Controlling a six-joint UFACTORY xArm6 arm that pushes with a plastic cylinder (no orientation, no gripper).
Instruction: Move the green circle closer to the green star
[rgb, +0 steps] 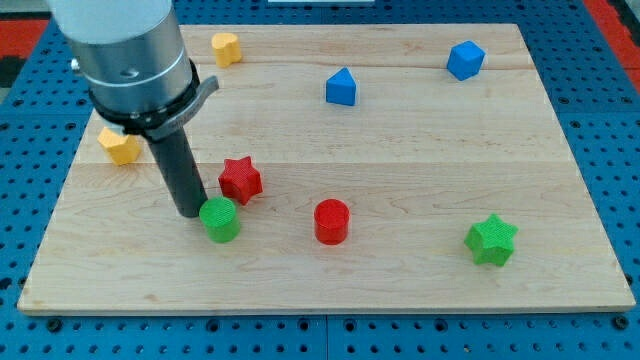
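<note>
The green circle (220, 220) is a short green cylinder on the wooden board, left of centre near the view's bottom. The green star (491, 240) lies far to the view's right, near the bottom right. My tip (191, 213) rests on the board right against the green circle's left side, touching or nearly touching it. The dark rod rises from there up to the grey arm body at the view's top left.
A red star (240, 179) sits just above the green circle. A red cylinder (331, 221) lies between the green circle and green star. Two yellow blocks (119, 146) (226, 47) lie at the left and top. Two blue blocks (341, 87) (465, 60) lie at the top right.
</note>
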